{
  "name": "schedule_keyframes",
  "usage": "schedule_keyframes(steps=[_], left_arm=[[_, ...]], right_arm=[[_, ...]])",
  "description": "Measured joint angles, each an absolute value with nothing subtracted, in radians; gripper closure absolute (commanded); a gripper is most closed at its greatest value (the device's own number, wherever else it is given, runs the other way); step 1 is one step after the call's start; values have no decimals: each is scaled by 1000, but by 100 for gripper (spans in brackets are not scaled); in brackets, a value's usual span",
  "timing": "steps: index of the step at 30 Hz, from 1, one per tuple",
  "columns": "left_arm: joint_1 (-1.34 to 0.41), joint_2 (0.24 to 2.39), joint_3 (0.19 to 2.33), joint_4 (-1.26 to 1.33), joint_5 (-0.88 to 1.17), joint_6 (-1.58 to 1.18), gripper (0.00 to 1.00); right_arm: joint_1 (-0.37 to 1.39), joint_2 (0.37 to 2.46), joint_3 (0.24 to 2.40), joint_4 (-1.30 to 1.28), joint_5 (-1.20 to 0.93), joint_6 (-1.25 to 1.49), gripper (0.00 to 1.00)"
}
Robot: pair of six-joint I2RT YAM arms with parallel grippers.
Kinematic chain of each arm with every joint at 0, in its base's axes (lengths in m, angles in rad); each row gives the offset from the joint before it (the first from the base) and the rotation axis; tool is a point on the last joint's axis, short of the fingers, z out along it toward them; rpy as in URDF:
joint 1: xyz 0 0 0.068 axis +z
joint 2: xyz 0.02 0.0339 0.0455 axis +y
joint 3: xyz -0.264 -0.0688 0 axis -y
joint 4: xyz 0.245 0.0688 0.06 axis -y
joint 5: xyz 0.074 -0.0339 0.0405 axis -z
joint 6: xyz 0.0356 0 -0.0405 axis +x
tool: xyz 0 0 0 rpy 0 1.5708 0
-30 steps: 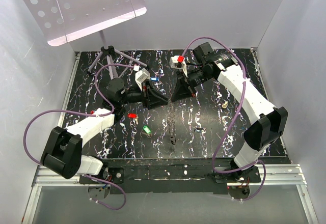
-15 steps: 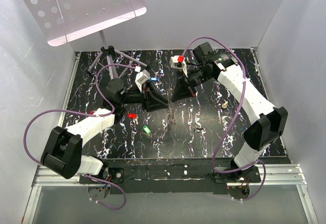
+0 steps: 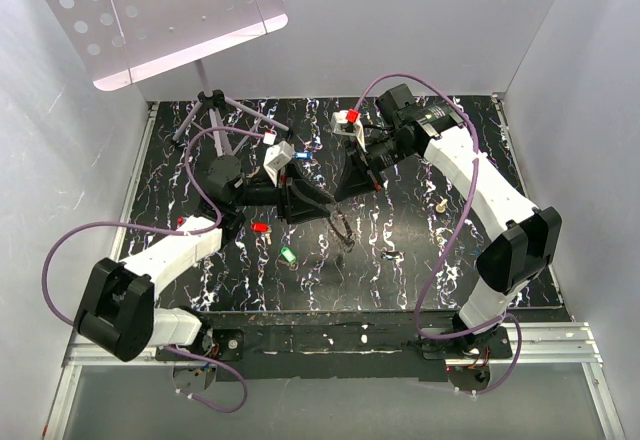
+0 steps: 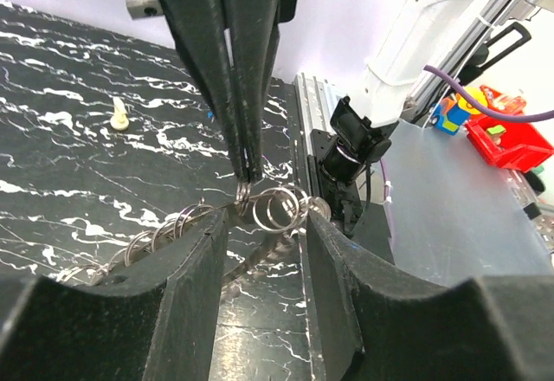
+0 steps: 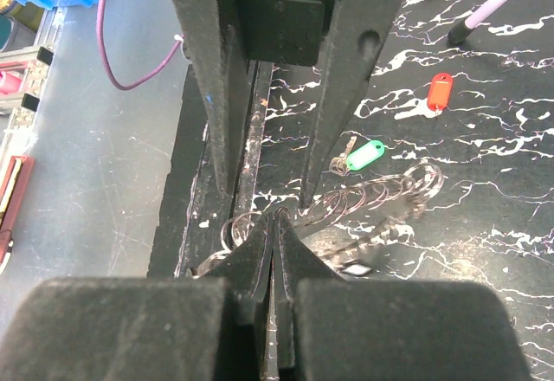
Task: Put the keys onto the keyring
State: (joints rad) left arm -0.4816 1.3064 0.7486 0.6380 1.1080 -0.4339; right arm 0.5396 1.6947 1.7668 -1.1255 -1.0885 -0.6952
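- Right gripper point(image 5: 275, 230): the jaws are pressed together on the wire of one loop of the keyring point(image 3: 342, 228), pinching it at the very tips. The hold looks meant to steady that loop so the other arm can work on it.
- The keyring reads here as a string of linked silvery wire loops. One end is up between the two grippers, and the rest trails down toward the desk point(image 3: 420, 260).
- Left gripper point(image 4: 267, 225): the jaws stand part-open, facing the right gripper, with a couple of loops lying in the gap. It cannot be told whether the pads press on them. Judged purpose is to bracket the end loop for a second hold or to spread it.
- No key is on the keyring. The red key point(image 3: 261, 228) and green key point(image 3: 288, 254) lie flat on the desk near the left arm, apart from both grippers.
- Judged stage: early — ring preparation only, no key picked up.
- Risk: thin wire under a tip pinch may slip or twist.
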Motion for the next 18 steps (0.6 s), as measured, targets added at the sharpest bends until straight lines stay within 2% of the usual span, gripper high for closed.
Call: schedule_keyframes(steps=[18], left_arm=[[-482, 1269, 745, 688, 1081, -405, 61]], right_arm=[[551, 1695, 1767, -1124, -1103, -684, 99]])
